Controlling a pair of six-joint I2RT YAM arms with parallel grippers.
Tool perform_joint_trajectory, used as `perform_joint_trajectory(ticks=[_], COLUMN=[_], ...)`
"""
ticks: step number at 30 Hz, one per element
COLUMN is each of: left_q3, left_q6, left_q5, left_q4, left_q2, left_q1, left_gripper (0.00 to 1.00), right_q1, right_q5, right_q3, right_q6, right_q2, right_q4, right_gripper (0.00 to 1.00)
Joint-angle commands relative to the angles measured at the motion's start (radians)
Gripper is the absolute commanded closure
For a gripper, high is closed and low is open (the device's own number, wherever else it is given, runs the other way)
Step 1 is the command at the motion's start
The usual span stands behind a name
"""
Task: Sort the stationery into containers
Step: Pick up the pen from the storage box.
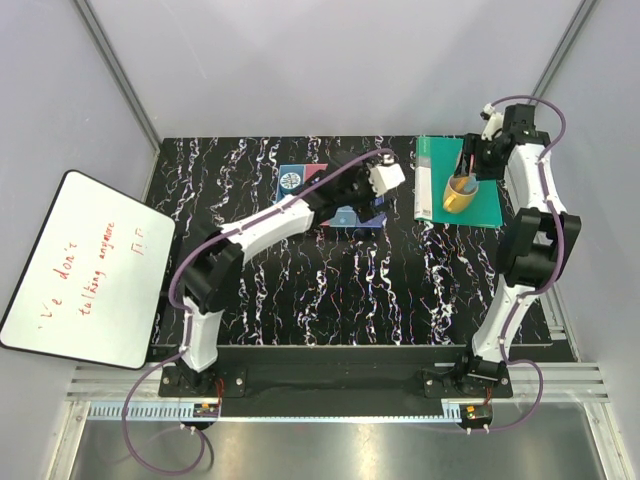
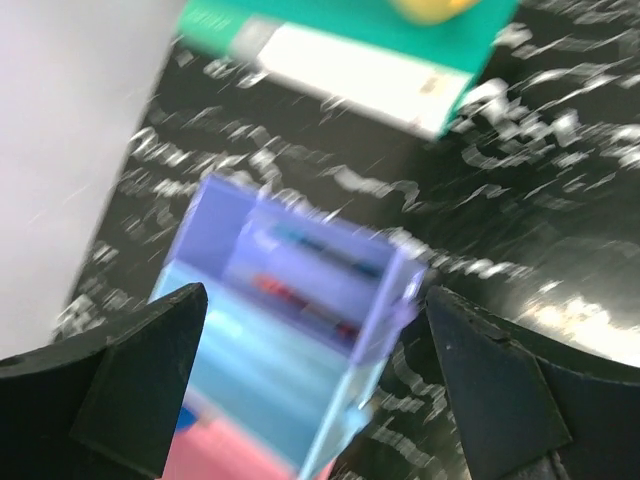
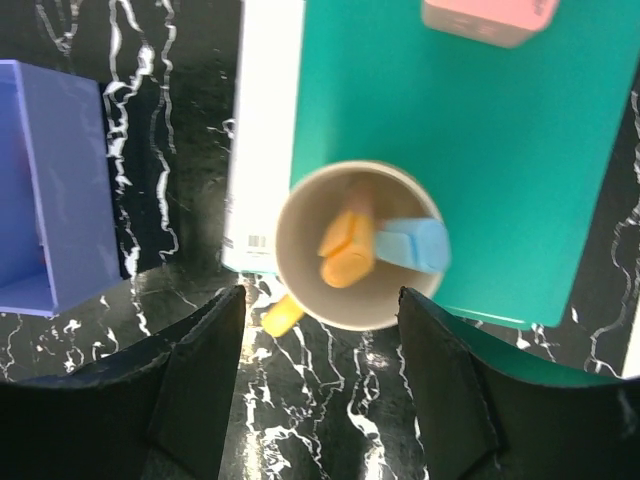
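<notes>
On a black marbled tabletop, the right gripper, jaws apart, hovers over an orange-yellow stick in a yellow mug, likely its next pick; the left gripper gapes above translucent plastic bins.

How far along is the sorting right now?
Partly done: the bin row already holds blurred pen-like items near its purple end. Nothing is in hand; the left tool is open over that row, the right tool open above the yellow mug. Left: the orange stick and blue piece inside that mug.
</notes>
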Motion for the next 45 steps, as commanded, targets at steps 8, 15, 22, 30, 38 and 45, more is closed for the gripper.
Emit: perform_joint_trajectory(ticks=[8,15,22,30,38,45], left_q3=[-0.045,-0.090,-0.076,-0.065,-0.062,-0.062], left_q6=[0.066,0.066,0.057,0.063,0.072,0.086], left_q5=[-0.103,-0.089,-0.083,-0.081,-0.081,-0.081], left_q4=[-0.147,-0.195,-0.201,-0.213,-0.224,-0.227], left_q2=[-0.185,-0.235,-0.234,-0.232,-0.240,-0.241], left_q1=[0.110,0.152,0.164,0.172,0.181,0.189], left_gripper=[0.01,0.01,0.01,0.01,0.01,0.01], right_q1=[0.056,0.056,0.059,0.059,0.059,0.059], right_q5=[0.023,0.072,0.083,0.135,0.147,0.146], right_q3=[0.011,0.037,0.105,0.088,0.025,-0.038], right_q6=[-0.005,-0.014,-0.028,-0.060,-0.074,-0.076], right_q2=[0.017,0.026,0.064,0.089,0.072,0.050], right_q4=[0.022,0.042,0.048,0.061,0.065,0.065], right_gripper=[0.36,0.36,0.35,0.34,0.36,0.38])
